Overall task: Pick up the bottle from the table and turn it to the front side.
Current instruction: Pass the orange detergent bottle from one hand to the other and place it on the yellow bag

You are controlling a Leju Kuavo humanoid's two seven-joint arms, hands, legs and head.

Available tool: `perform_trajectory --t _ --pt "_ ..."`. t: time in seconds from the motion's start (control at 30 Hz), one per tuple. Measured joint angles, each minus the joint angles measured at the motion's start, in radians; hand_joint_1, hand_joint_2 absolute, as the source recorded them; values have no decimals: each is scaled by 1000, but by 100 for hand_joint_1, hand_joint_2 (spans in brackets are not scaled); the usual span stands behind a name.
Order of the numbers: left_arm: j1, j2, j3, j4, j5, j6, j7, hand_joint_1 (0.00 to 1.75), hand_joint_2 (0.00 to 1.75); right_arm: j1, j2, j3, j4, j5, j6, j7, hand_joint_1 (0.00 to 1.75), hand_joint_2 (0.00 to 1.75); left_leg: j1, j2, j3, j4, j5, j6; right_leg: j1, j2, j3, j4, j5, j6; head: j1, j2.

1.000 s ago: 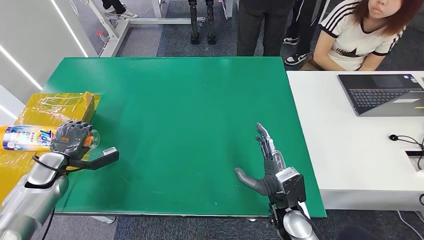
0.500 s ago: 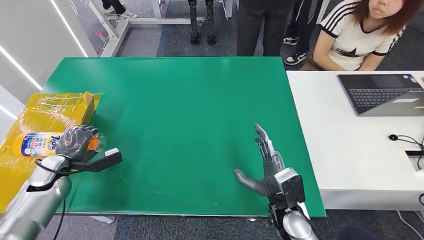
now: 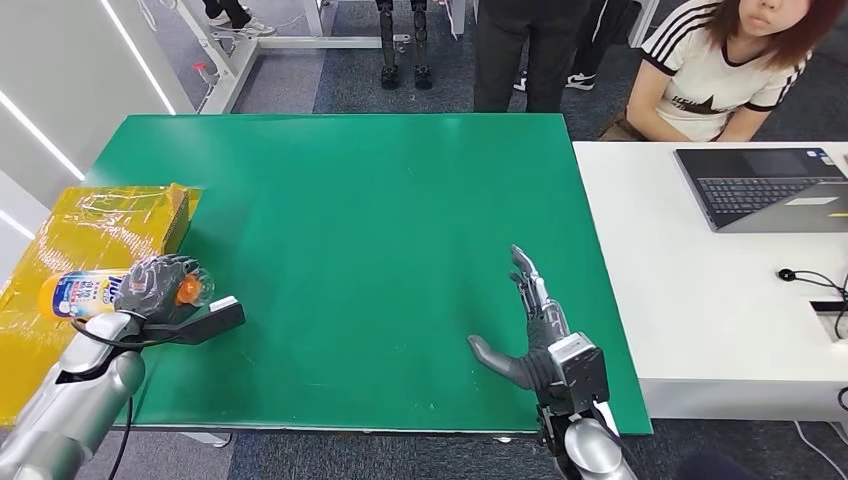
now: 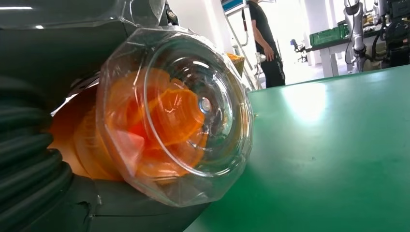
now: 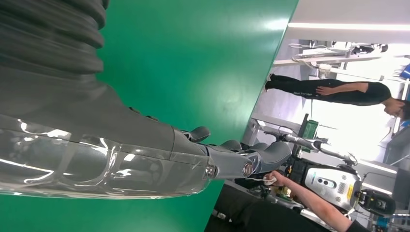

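The left hand [image 3: 155, 283] is wrapped around the neck end of a detergent bottle [image 3: 85, 293], fingers curled over it beside the orange cap [image 4: 179, 113] under its clear cover. The bottle lies sideways, its body reaching out past the hand over the yellow box [image 3: 90, 235]; the blue label lettering is too small to read. The right hand [image 3: 530, 330] is open above the green table [image 3: 380, 200], holding nothing.

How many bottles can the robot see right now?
1. The bottle lies sideways in the left hand, over the yellow box at the left of the table. Others could be hidden.
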Motion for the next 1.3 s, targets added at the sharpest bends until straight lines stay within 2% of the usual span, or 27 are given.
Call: perform_trajectory --t 0.37,0.73,0.77,0.87,0.9,1.3 --pt "-11 -45 -3 44 17 -29 -5 175 175 -2 0 0 0 -2 -5 -2 0 175 0 0 0 0 0 0 0 0 0 0 0 0 0 0" --pt "-23 -70 -13 65 49 -57 -10 175 175 -8 0 0 0 -5 -17 -3 0 175 0 0 0 0 0 0 0 0 0 0 0 0 0 0" --pt "-23 -71 -15 65 50 -59 -10 159 175 -8 0 0 0 -5 -17 -3 0 175 0 0 0 0 0 0 0 0 0 0 0 0 0 0" --pt "-23 -74 -24 68 49 -63 -7 28 175 -8 0 0 0 -5 -17 -3 0 175 0 0 0 0 0 0 0 0 0 0 0 0 0 0" --pt "-22 -75 -25 69 49 -66 -5 0 175 -8 0 0 0 -5 -17 -3 0 175 0 0 0 0 0 0 0 0 0 0 0 0 0 0" --pt "-31 -86 -49 93 46 -121 27 0 175 -9 0 0 0 2 -17 -7 0 175 0 0 0 0 0 0 0 0 1 0 0 0 0 0"
